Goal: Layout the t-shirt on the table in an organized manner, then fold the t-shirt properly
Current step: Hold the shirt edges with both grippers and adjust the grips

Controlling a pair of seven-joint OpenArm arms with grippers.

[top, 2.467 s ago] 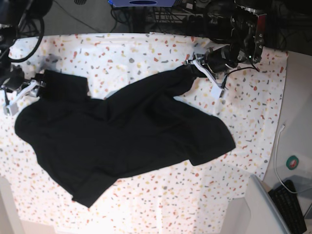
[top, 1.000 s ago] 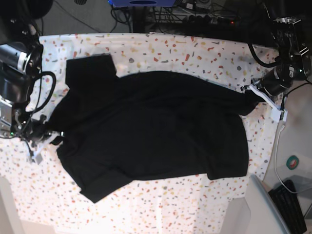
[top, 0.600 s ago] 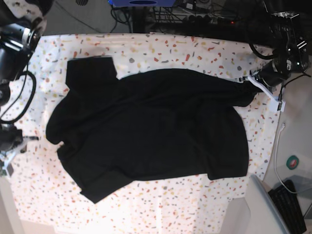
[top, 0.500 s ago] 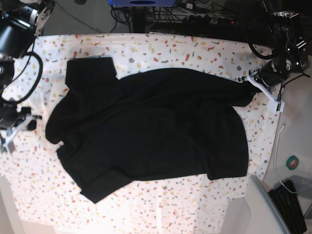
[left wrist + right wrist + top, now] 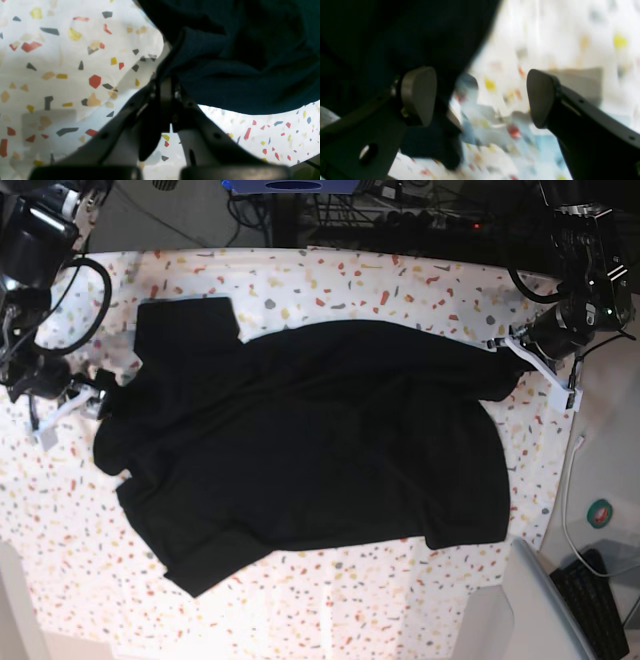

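Seen from base: black t-shirt (image 5: pixel 300 445) spread across speckled table (image 5: pixel 330 280). Closer up: left gripper (image 5: pixel 166 86) pinching its edge; right gripper (image 5: pixel 480 97) spread wide, empty, beside the cloth.

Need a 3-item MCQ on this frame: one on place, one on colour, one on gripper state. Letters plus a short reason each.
1. Where does the left gripper hold the t-shirt in the base view?
A. right edge
B. middle
C. bottom hem

2. What colour is the t-shirt?
A. white
B. black
C. red

3. How does the right gripper stand?
A. shut on cloth
B. open, holding nothing
C. out of view

Key:
1 A, its jaws pinch the cloth at the shirt's right end.
2 B, dark cloth against the speckled table.
3 B, the right wrist view shows wide-apart fingers with just the cloth's edge and table between them.
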